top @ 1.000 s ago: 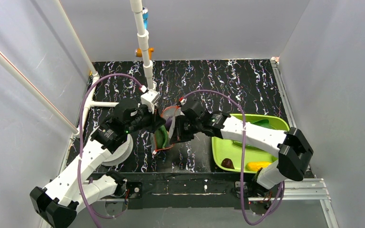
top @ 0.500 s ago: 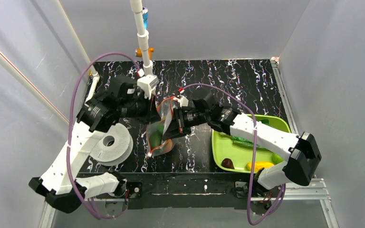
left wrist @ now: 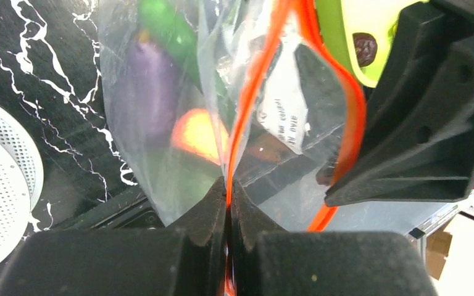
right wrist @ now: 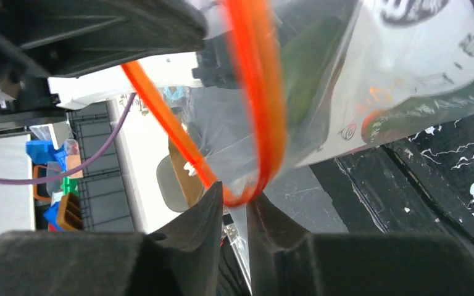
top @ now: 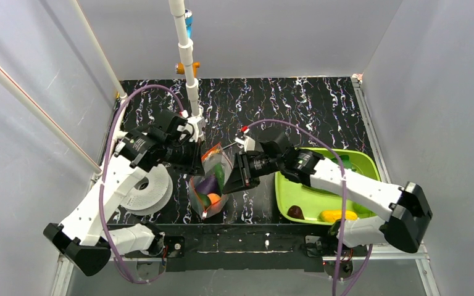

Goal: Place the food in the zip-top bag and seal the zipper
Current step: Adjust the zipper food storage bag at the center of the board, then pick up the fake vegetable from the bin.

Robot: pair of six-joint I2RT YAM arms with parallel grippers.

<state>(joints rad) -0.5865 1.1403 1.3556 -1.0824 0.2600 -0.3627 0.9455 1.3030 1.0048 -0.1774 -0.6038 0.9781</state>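
As left end effector [left wrist: 228, 206] pinches zipper [left wrist: 248, 102], right end effector [right wrist: 233, 209] straddling

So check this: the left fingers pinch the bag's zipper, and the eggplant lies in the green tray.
Wrong about the eggplant: the left wrist view shows it inside the bag, not in the tray. The left fingers do pinch the zipper.

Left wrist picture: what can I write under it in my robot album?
Left gripper pinches the orange zipper of the clear bag, eggplant and peach inside.
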